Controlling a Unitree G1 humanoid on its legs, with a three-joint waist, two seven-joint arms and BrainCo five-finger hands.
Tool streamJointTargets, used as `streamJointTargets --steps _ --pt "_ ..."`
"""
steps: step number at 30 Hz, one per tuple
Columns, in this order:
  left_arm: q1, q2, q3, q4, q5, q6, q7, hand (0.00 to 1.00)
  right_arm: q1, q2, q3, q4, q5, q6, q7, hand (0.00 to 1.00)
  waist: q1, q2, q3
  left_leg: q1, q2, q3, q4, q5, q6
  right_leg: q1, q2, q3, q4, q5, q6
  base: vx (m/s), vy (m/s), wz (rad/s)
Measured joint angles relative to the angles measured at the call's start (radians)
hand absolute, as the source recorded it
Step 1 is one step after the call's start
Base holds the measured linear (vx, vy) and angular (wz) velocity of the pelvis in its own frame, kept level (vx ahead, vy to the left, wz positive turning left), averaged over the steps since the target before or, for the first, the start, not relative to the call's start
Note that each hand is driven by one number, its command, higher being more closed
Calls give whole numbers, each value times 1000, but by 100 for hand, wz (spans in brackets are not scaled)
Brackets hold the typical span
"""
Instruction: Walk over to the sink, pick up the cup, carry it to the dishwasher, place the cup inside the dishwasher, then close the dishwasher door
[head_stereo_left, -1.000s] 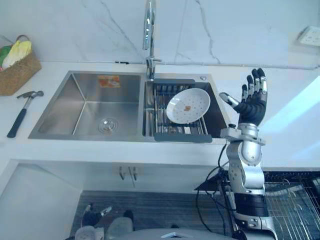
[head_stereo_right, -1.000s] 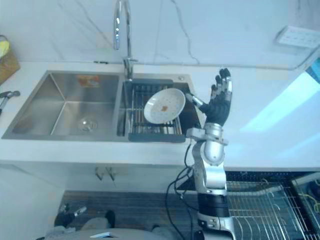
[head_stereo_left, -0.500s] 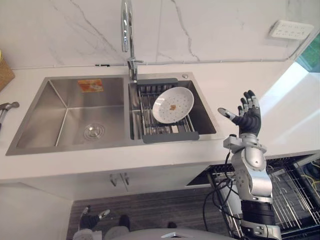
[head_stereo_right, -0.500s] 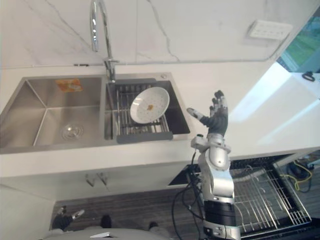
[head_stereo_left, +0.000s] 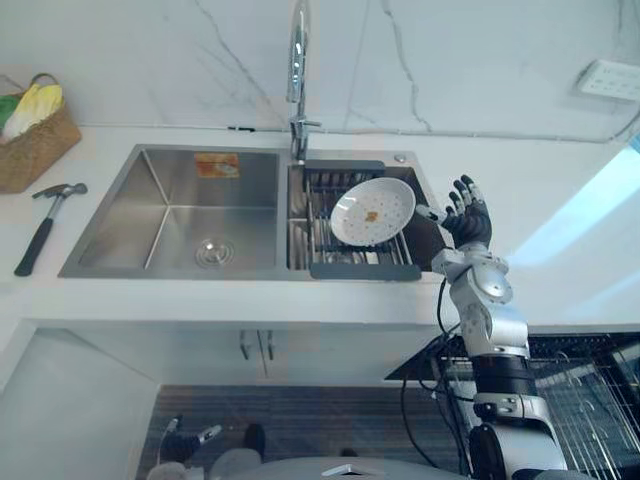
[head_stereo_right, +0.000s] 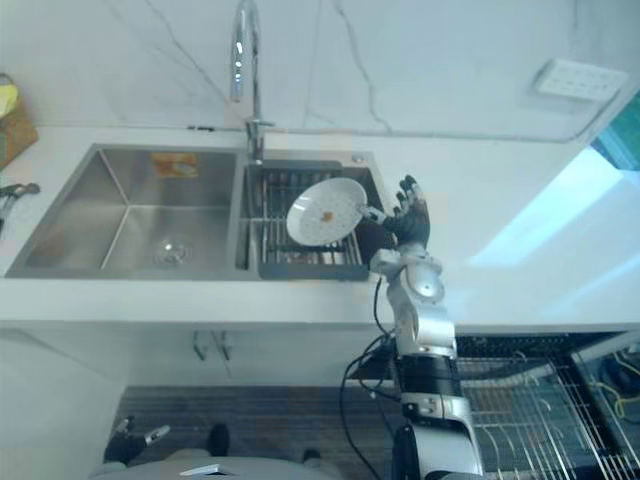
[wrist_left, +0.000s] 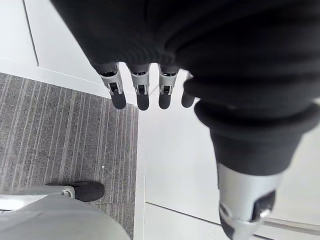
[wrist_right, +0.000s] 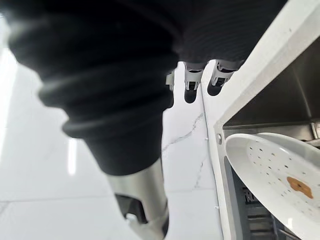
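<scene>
My right hand is raised over the right rim of the steel sink, fingers spread and open, holding nothing. Just left of it a white perforated plate with a brown spot leans in the dark dish rack in the right basin. In the right wrist view the fingertips are straight and the plate lies close beside the hand. My left hand hangs low by the floor with straight fingers, empty. The open dishwasher's wire rack shows at the lower right, under the counter.
A tall chrome faucet stands behind the sink. On the counter to the left lie a hammer and a wicker basket of vegetables. A wall socket sits at the upper right. White counter stretches right of the sink.
The view swung right and back again. Against the sink, my right hand has moved left and lower, from over the counter to the sink's right rim beside the plate, still open.
</scene>
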Motion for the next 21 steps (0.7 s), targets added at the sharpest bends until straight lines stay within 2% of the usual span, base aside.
streamJointTargets --steps 4,21 --pt "5 0 0 -6 0 0 0 0 -25 -8 0 22 16 8 -4 0 4 -1 0 0 -3 0 0 4 6 4 -3 -2 -7 5 0 0 4 1" --pt "7 5 -4 -9 1 3 -12 0 -243 -97 -2 291 42 116 -10 0 16 -10 5 3 -12 -22 -1 8 9 27 -9 -30 -14 9 3 2 1 4"
